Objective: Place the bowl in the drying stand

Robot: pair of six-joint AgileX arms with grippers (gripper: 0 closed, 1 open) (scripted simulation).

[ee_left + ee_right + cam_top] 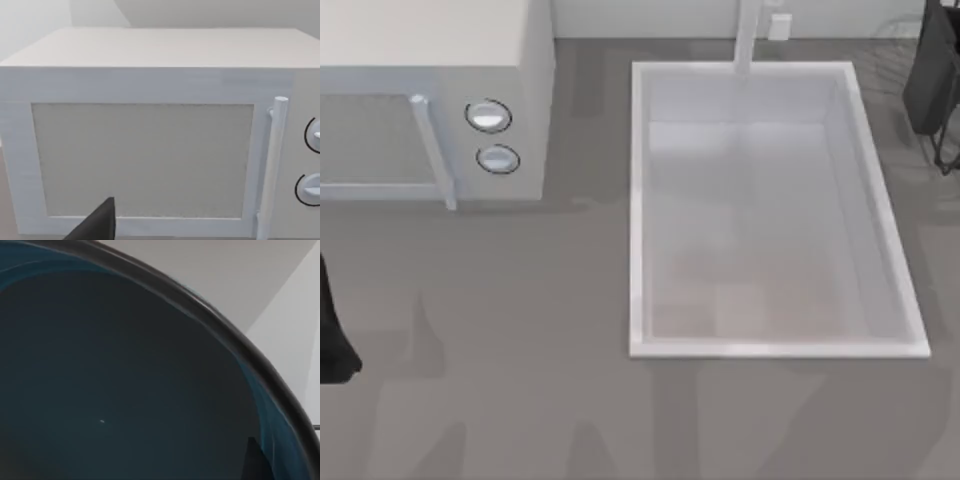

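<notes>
Bowl (115,385) sits right up against my right wrist camera, presumably carried toward the drying stand (945,150) at the counter's far right; whether my jaws clamp it, I cannot tell.

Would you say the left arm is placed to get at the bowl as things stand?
Probably not. The left arm sits at the table's left edge, its camera facing the microwave. The bowl looms close before the right arm's wrist camera, and the right arm is at the far right, beyond the sink.
</notes>
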